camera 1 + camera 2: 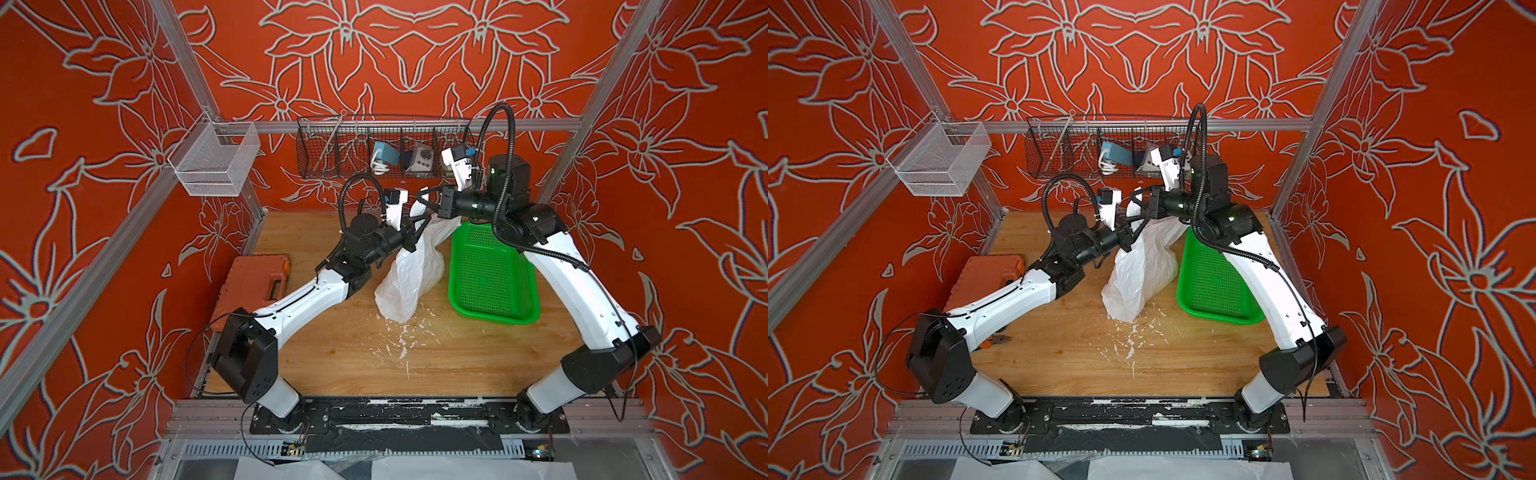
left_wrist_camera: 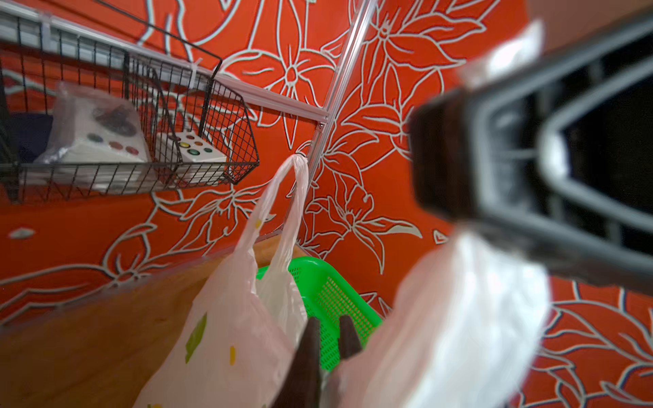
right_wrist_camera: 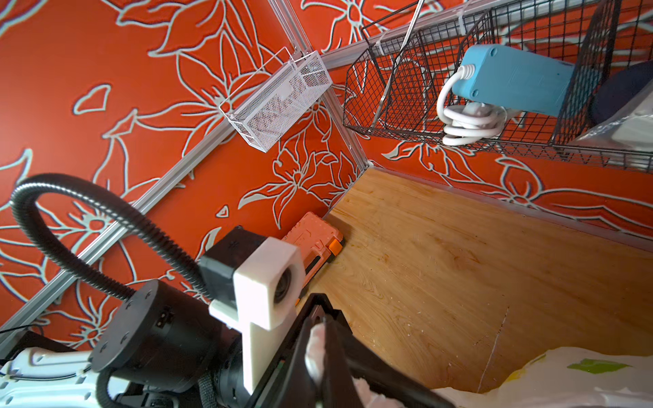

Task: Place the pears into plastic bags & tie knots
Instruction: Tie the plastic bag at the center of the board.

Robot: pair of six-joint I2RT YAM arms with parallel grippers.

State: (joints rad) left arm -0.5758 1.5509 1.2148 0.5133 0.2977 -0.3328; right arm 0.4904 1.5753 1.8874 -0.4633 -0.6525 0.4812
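The white plastic bag [image 1: 409, 274] [image 1: 1138, 270], printed with yellow-green shapes, stands in the middle of the wooden table, its top pulled up between both arms. My right gripper [image 1: 419, 195] [image 3: 323, 318] is shut on a bunched white handle strip above the bag. Just below it, my left gripper [image 1: 428, 218] [image 2: 330, 325] has its fingers close together on the bag's plastic [image 2: 226, 335]. In the left wrist view a second handle loop [image 2: 296, 183] rises free. The pears are hidden. No knots are in view.
A green mesh tray [image 1: 490, 270] lies right of the bag, partly under my right arm. An orange tool case [image 1: 253, 282] sits at the table's left edge. A black wire basket [image 1: 382, 145] and a white mesh basket [image 1: 212, 162] hang on the walls. White flecks [image 1: 399, 336] litter the wood.
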